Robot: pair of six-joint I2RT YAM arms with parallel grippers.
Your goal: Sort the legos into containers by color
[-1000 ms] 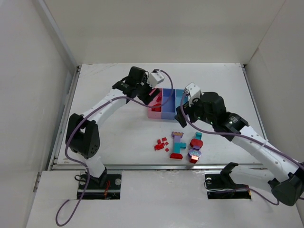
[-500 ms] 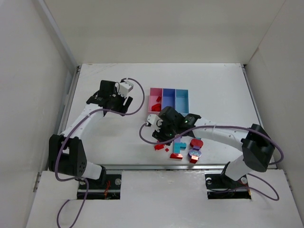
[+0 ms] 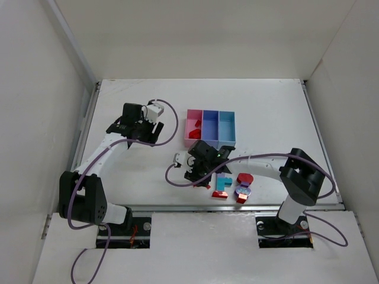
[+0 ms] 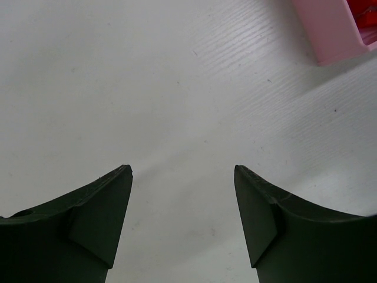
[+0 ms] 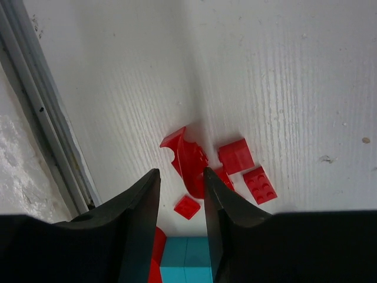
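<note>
**Right hand astride a red piece, pink bin just beyond it**

The left hand (image 4: 182, 171) hangs over bare tabletop (image 4: 118, 71) to the left of the bins (image 3: 211, 112). Its fingers are apart with nothing between them. A corner of the pink bin (image 4: 330, 29) shows at the far right of its wrist view. It is well apart from every loose lego.

The right hand (image 5: 180, 172) is the one placed for the move. It is low over the red chips (image 5: 235, 156) by the middle of the tabletop's near edge. Its fingers straddle the near end of a curved red piece (image 5: 184, 154). That piece's long axis runs away from the hand at a slight slant, so the fingers would meet across its narrow width. One finger looks to touch it and a sliver of tabletop shows beside the other. Whether the grip is made I cannot tell.

The pink bin, which holds red already, lies straight toward the far edge, just beyond the hand, so the carry should be short. Right of the chips, near the same edge, lie the mixed clumps (image 3: 222, 184) of teal, red and lavender.
</note>
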